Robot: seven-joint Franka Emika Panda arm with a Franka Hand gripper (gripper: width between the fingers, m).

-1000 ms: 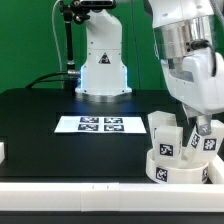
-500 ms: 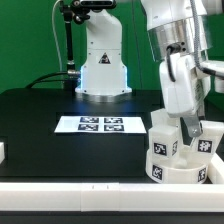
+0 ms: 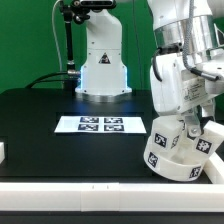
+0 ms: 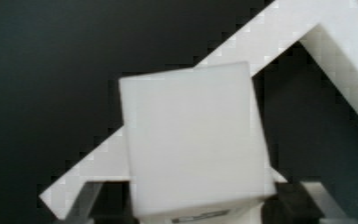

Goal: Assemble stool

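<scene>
The white plastic round disc seat (image 3: 178, 158) of the stool sits tilted at the near edge of the black worktop (image 3: 60, 150), on the exterior view's right, one side lifted so its tagged rim faces the camera. Three short white block legs stand up out of its sockets: one leg (image 3: 165, 133) on the exterior view's left side of the seat, bearing a black-and-white tag, one behind it, and another leg (image 3: 207, 139) on the right side. The white two-finger gripper (image 3: 192, 122) comes down between them. In the wrist view it is partly closed around a white block leg (image 4: 194, 140), whose flat face fills the middle of the picture with a dark finger (image 4: 98, 200) at each side. Which of the legs this is I cannot tell. The marker board (image 3: 100, 125) lies flat on the worktop, well apart from the seat, in front of the white robot base (image 3: 102, 60)
</scene>
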